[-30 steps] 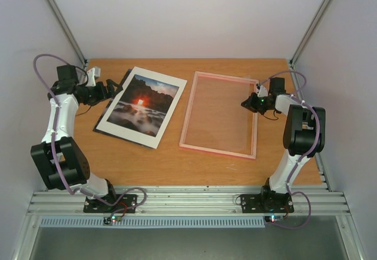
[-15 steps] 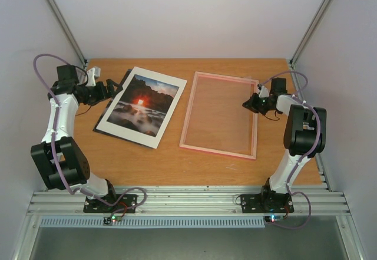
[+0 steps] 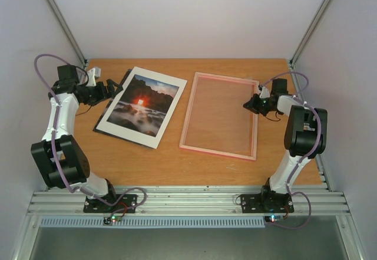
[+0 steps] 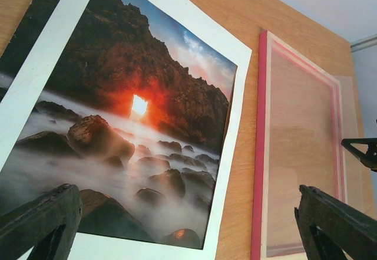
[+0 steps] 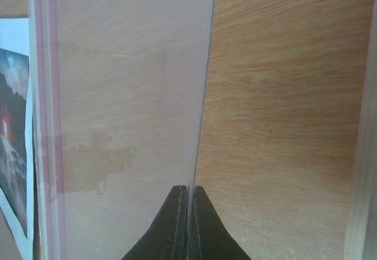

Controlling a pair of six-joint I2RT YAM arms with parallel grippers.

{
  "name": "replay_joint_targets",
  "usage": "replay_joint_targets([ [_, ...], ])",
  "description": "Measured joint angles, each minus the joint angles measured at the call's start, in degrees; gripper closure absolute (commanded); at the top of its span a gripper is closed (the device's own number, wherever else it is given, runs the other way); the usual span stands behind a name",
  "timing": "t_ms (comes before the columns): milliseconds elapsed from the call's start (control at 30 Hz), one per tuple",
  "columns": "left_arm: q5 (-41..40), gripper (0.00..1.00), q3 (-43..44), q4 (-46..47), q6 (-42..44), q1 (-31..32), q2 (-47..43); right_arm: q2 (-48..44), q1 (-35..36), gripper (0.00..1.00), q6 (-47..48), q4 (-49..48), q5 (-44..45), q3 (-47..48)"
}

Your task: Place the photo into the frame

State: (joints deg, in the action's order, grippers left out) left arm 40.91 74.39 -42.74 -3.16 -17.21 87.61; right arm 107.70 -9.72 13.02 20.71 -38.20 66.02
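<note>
- Lying face up on the left half of the desk [image 3: 165,161], the photo [image 3: 141,108] sits askew, with its far end leaning right.
- A dark sheet [image 4: 26,30] shows from under the photo's left edge; what it is cannot be told.
- The frame [image 3: 187,116] lies flat just right of the photo. The two do not touch, and a strip of bare wood runs between them.
- The left jaws stand wide open at the photo's far-left edge and hold nothing. In the wrist view one dark finger [image 4: 41,219] is over the print and the other is over the frame.
- The right jaws are pressed together at the frame's right side, towards its far end.
- In the right wrist view the edge of the clear pane [image 5: 123,95] runs straight down to the closed tips. Whether they pinch it cannot be told.
- In the same view bare wood shows between the pane's edge and the frame's right rail.
</note>
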Motion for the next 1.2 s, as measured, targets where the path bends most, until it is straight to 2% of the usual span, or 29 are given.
replay_joint_targets([
  [1200, 0.0, 0.01, 0.7, 0.2, 0.0, 0.0, 0.3, -1.5, -1.3, 0.99, 1.1, 0.8, 0.3, -1.5],
])
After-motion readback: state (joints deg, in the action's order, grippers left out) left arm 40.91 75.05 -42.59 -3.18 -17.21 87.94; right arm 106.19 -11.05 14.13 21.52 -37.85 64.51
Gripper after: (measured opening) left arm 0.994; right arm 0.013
